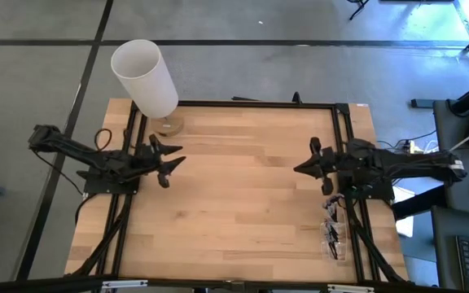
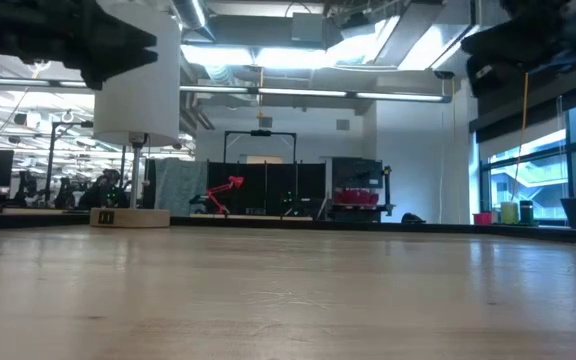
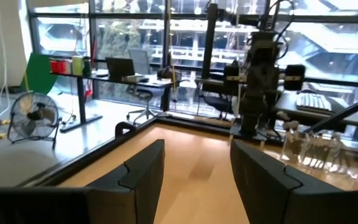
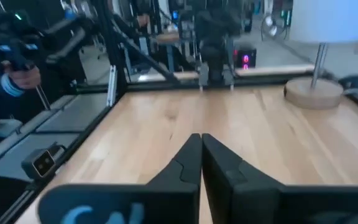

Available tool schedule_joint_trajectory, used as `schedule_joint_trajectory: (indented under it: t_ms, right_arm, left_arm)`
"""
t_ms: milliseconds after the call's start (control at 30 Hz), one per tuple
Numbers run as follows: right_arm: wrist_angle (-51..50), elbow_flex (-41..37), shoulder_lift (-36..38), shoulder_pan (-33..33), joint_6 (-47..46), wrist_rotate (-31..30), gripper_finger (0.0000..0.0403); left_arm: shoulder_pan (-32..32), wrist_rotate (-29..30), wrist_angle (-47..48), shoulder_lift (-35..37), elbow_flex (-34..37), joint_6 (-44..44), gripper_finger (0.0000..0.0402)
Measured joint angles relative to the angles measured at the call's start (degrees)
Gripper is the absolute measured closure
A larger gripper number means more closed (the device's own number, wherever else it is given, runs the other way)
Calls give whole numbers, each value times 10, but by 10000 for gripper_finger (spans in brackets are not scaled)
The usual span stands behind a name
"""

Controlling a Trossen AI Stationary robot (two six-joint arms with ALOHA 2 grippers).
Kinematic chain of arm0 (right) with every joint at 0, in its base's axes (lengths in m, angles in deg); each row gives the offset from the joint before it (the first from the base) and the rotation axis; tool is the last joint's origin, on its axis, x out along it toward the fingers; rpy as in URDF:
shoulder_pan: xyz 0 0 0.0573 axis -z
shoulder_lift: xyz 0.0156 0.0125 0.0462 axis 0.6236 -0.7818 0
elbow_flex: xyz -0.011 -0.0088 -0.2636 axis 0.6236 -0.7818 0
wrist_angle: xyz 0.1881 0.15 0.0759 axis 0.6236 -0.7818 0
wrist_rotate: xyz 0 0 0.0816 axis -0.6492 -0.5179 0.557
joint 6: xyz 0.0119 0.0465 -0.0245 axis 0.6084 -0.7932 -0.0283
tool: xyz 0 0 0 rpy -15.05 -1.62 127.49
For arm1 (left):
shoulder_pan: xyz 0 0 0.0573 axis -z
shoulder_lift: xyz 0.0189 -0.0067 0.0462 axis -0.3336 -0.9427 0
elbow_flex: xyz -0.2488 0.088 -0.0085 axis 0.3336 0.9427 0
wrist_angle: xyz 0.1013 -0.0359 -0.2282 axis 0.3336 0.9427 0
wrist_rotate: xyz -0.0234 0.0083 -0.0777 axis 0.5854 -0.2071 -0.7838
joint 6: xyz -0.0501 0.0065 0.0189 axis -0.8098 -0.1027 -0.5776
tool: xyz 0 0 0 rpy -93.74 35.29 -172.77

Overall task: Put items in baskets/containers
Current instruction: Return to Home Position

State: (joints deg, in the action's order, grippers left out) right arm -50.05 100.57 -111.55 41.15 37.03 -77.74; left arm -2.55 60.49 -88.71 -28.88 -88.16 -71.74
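My left gripper hovers open above the table's left side, its fingers spread with nothing between them. My right gripper hovers shut above the right side, fingertips together. A transparent holder stands on the table near the right edge, beside the right arm's base. Thin makeup brushes stand upright in it with their tips up, and in the left wrist view the holder shows as a clear box. No brushes show loose on the table. Both arms appear only as dark shapes at the low view's top.
A lamp with a white cylindrical shade stands on a round wooden base at the far left of the table, also in the low view. Black frame rails border the tabletop. A person's hand shows beyond the table.
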Motion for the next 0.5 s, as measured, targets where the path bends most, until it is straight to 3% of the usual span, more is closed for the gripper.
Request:
schedule_joint_trajectory:
  t_ms: [233, 500]
  right_arm:
    - [-19, -53, 126, 0, -8, 38, 391]
    - [-20, -120, 237, 0, -42, 44, 391]
  left_arm:
    - [32, 32, 93, 76, 0, 3, 222]
    - [52, 53, 134, 86, 0, 2, 222]
